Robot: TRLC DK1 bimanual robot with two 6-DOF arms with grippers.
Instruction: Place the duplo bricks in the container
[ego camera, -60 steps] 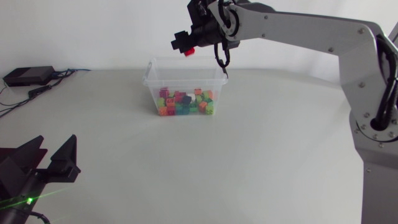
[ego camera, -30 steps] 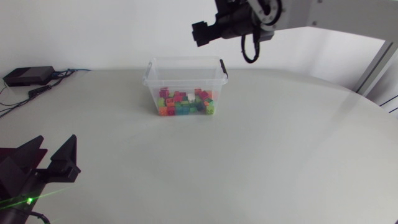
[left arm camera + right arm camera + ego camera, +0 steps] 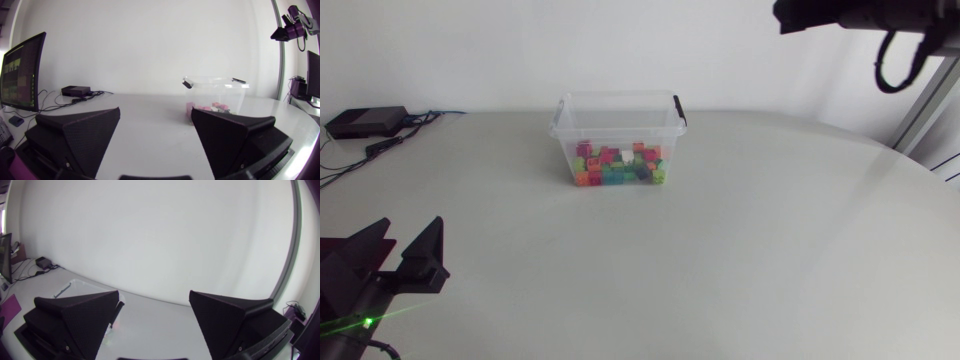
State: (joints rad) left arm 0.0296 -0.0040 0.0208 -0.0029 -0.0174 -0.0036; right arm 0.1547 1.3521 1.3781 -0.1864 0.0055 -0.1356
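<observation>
Duplo bricks (image 3: 618, 165) fill the single clear container (image 3: 616, 103) far across the tabletop (image 3: 720, 250) in the head view, too heaped to count, none loose; the right claw (image 3: 788, 16) hangs high, probably because nothing remains to carry. Left wrist view: the left claw (image 3: 155, 132) is wide and empty, parked facing the container. Right wrist view: the right claw is wide and empty

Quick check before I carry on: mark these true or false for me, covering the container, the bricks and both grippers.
1. The container stands upright with many bricks inside. True.
2. The right gripper is shut on a red brick. False: it is open and holds nothing.
3. The left gripper is open and empty. True.
4. The right gripper hangs directly over the container. False: in the head view it is high up, well off to the container's right.
</observation>
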